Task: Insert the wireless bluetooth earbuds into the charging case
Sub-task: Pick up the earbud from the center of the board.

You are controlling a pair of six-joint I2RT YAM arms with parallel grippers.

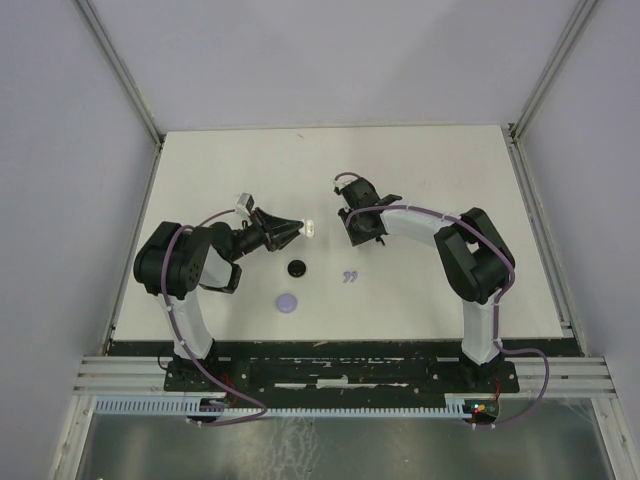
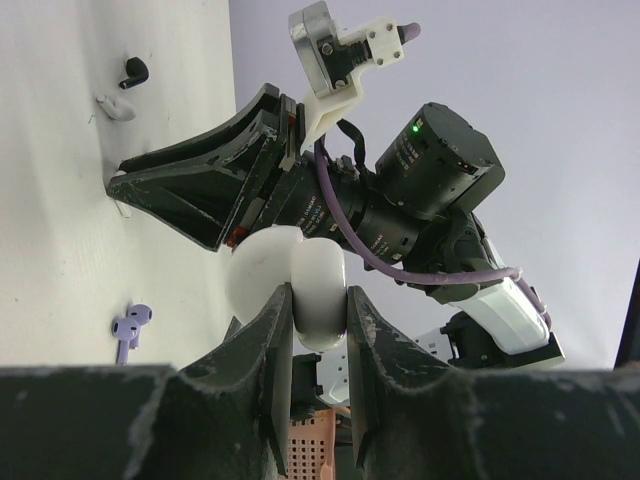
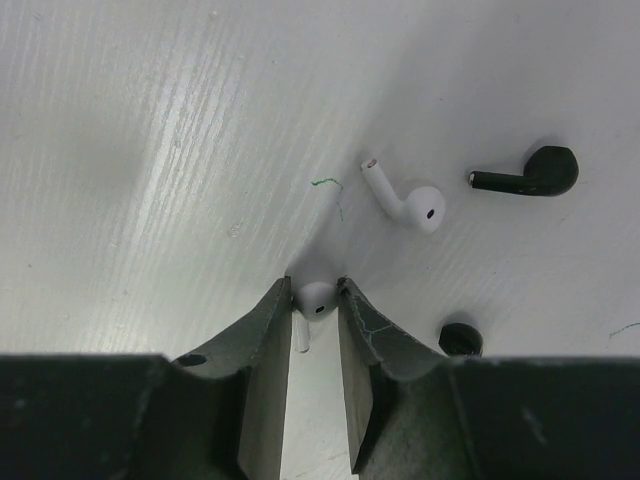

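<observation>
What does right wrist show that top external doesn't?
Only right wrist: a white earbud between the fingers of the right claw, a second white earbud, a black earbud, and a second black earbud, partly hidden. Only top external: left claw holding a white case, lavender earbuds, black disc, lavender disc. Both: the right claw and the white table.

Bright even light, soft shadows, streaky glare on white table [image 3: 150, 150], foreground blur.
</observation>
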